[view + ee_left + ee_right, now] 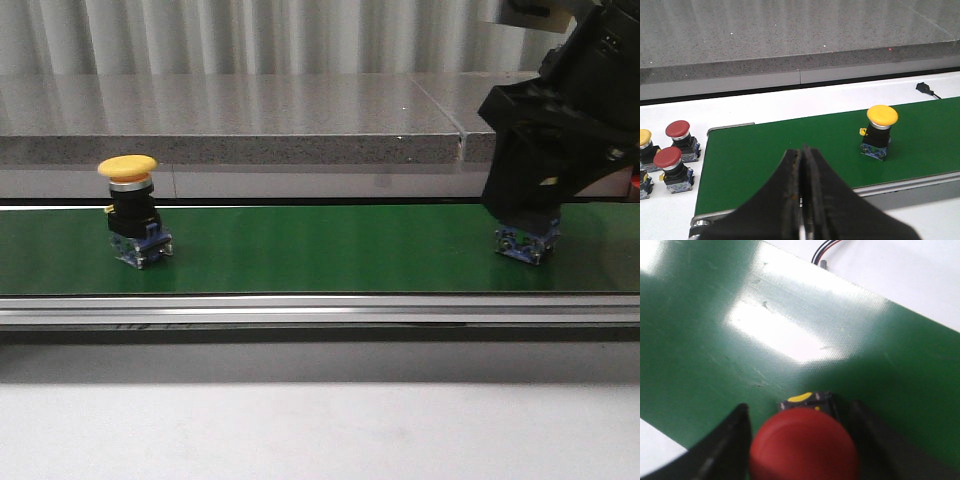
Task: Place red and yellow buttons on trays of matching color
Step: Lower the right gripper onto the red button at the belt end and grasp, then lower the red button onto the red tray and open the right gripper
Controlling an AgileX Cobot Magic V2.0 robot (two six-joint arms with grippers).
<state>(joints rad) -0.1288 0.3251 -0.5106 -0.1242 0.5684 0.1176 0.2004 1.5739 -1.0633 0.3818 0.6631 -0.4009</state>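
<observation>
Green belt [300, 250] runs across the white table; my right claw [800, 450] straddles the red button [804, 444] at its right end, jaws open. It looks rigid, light (slick domed cap), so I'd grip the squarer body below.
</observation>
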